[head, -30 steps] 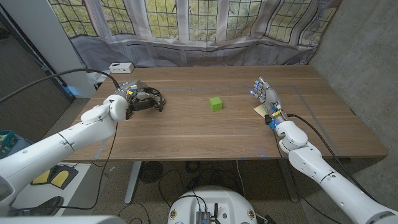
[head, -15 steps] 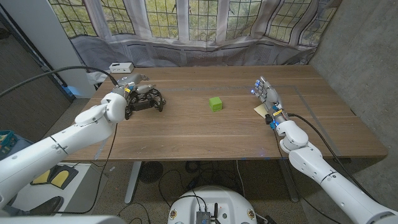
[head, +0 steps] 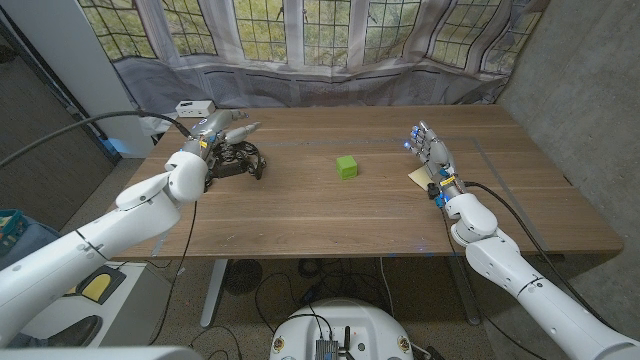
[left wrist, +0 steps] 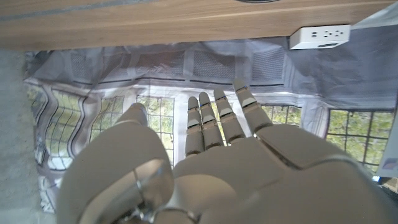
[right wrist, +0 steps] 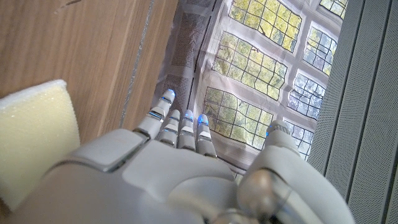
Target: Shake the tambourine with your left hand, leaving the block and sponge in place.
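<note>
green block (head: 346, 166) mid-table — sponge (head: 419, 177) by right hand (head: 430, 155)

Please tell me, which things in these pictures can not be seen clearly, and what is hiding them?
- Tambourine, head view: its far left part is behind the left hand; whether the hand touches it cannot be told.
- Sponge, head view: mostly covered by the right hand. In the right wrist view the sponge is cut by the picture's edge.
- Green block, head view: too small to show surface detail.
</note>
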### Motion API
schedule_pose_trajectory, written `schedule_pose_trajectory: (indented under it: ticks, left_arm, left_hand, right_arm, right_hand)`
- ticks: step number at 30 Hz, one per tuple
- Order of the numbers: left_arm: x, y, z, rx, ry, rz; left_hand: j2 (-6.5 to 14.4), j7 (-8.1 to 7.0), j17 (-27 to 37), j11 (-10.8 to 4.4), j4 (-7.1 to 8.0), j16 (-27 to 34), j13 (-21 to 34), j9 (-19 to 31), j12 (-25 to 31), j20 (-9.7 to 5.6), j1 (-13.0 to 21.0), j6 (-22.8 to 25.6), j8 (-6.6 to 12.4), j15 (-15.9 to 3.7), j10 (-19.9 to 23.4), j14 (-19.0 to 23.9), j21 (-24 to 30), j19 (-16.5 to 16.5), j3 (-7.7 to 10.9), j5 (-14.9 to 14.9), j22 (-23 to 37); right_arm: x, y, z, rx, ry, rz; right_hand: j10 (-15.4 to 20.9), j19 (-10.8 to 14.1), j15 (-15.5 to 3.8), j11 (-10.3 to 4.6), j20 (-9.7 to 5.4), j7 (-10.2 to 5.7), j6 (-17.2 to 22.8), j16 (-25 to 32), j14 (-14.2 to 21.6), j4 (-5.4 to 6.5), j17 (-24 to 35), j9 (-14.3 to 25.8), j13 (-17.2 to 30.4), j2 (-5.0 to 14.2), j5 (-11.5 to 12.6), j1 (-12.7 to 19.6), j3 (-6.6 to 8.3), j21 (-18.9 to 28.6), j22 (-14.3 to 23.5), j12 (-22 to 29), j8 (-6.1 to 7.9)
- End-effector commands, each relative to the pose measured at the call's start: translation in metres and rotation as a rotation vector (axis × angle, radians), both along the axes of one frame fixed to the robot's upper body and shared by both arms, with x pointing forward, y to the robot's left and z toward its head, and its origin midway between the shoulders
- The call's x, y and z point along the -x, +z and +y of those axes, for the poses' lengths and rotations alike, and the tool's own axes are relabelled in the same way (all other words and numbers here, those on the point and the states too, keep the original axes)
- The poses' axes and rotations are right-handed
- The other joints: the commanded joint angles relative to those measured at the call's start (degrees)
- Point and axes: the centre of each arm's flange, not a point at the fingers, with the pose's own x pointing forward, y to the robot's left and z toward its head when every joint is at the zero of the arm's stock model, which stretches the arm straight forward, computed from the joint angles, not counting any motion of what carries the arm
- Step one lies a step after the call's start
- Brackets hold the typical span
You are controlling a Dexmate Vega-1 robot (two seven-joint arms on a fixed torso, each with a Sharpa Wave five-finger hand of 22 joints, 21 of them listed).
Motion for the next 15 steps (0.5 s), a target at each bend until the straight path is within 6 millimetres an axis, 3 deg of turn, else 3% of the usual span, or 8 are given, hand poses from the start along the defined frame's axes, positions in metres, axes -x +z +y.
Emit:
schedule_pose_trajectory:
  ticks: [1, 15]
  left_arm:
    - [0.005, -0.003, -0.017, 0.128, -0.201, -0.064]
    - [-0.018, -0.012, -0.030, 0.338, -0.511, -0.061]
  left_hand:
    - [0.06, -0.02, 0.16, 0.72, 0.51, -0.09, -0.03, 0.12, -0.15, -0.18, -0.79, -0.93, -0.18, 0.53, -0.14, 0.18, 0.57, 0.06, -0.15, 0.04, 0.11]
    - [-0.13, 0.28, 0.03, 1.50, 0.86, -0.12, -0.42, 0.02, -0.14, -0.08, -1.87, -1.12, 0.10, 0.64, -0.05, 0.42, 0.84, 0.94, -0.51, 0.11, 0.07]
  right_arm:
    - [0.006, 0.003, 0.001, 0.009, -0.005, -0.020]
    - [0.009, 0.006, 0.010, 0.029, -0.021, -0.033]
  right_hand:
    - [0.27, 0.31, -0.09, -0.09, -0.10, 0.21, 0.05, 0.02, 0.65, -0.37, 0.12, 0.14, 0.26, 0.26, 0.10, -0.08, 0.14, -0.05, 0.15, -0.21, -0.07]
    - [0.36, 0.56, -0.27, -0.31, -0.38, 0.11, 0.10, 0.02, 0.66, -0.39, 0.11, 0.14, 0.26, 0.12, 0.08, -0.14, 0.07, 0.02, 0.14, -0.18, -0.05]
